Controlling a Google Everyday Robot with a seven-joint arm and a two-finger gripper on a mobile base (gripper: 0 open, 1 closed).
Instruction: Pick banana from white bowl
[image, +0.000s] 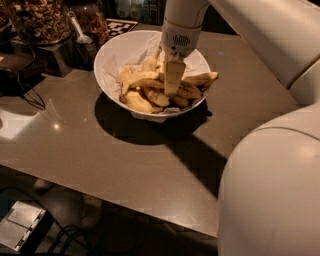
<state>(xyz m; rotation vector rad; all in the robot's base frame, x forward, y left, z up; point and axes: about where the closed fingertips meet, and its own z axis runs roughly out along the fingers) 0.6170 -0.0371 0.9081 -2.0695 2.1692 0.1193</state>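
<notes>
Banana (142, 81) lies curved in the left-centre of the pile inside the white bowl (118, 50), on crumpled paper lining, among shorter bananas (199, 79). Gripper (171, 86) points straight down into the middle of the pile, just right of the banana; contact unclear, and whether it is open or closed cannot be told. Bowl sits on the grey worktop (100, 150). Jar of nuts (37, 20) stands at the far left.
</notes>
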